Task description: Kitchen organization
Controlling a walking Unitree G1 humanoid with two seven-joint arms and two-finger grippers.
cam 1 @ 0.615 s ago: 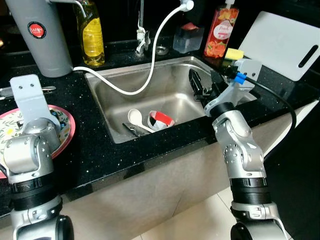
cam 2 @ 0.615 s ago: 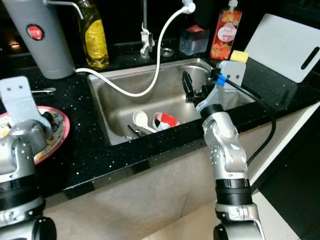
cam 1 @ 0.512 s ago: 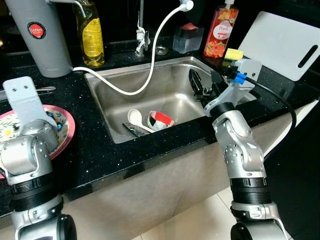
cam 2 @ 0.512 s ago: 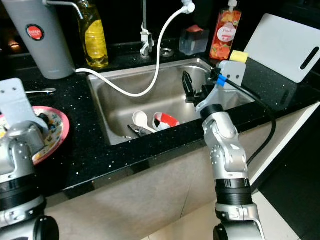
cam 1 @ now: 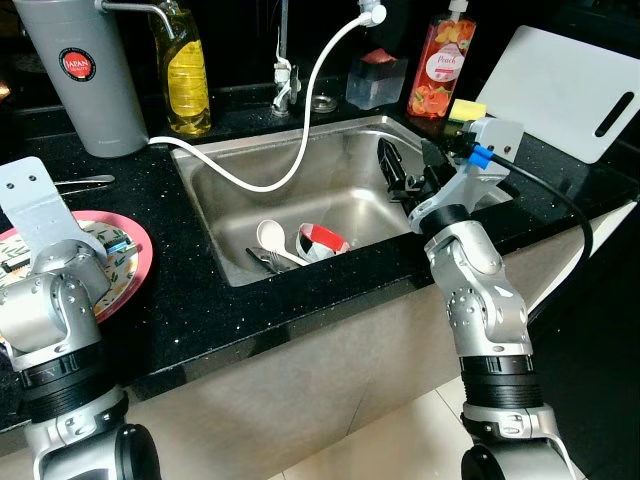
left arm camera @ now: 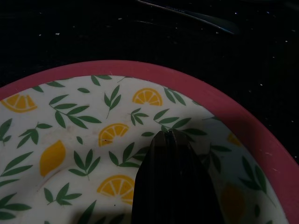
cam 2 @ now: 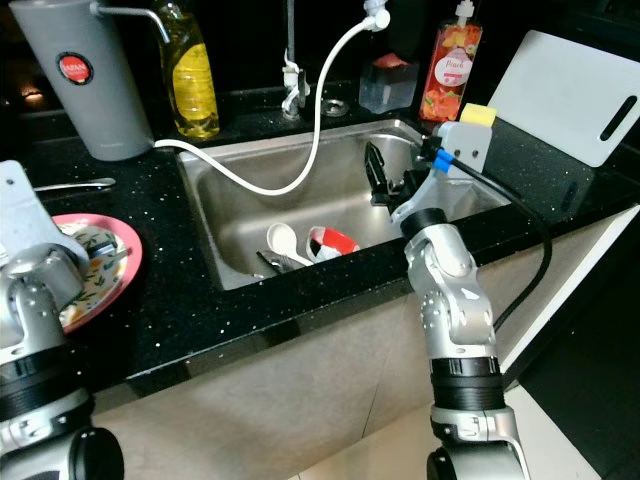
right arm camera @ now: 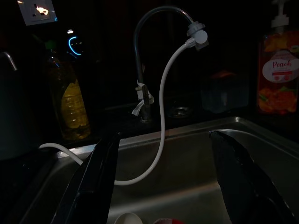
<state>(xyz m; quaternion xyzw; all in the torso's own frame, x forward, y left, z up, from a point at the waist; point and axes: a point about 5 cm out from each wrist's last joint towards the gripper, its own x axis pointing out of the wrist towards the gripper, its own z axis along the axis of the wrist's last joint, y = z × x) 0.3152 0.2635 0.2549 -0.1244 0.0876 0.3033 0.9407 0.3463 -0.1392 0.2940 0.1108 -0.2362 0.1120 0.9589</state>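
This is a home kitchen. A stainless steel sink [cam 1: 300, 190] is set into a black speckled tabletop [cam 1: 200, 300], with a faucet [cam 1: 283, 60] and white hose [cam 1: 310, 90] behind it. Along the back stand a yellow bottle [cam 1: 185, 70], a peach soap dispenser [cam 1: 440, 70], a grey jug [cam 1: 85, 80] and a white cutting board [cam 1: 570, 90]. A spoon [cam 1: 270, 238] and dishes lie in the basin.

The sink [cam 1: 205, 190] sits in the middle of the tabletop [cam 1: 190, 310], with a spoon [cam 1: 270, 238] and a cup [cam 1: 322, 240] lying in its basin near the front wall. To its left a plate [cam 1: 130, 262] rests on the tabletop under the left end effector [left arm camera: 170, 140], and behind the plate stands a jug [cam 1: 82, 75] with an oil bottle [cam 1: 185, 70] beside it. Behind the sink rises the faucet [cam 1: 283, 70], its hose [cam 1: 300, 130] draping into the basin; to the right stand a soap bottle [cam 1: 440, 65] and a cutting board [cam 1: 565, 85], and the right end effector [cam 1: 405, 170] hangs over the sink's right side.
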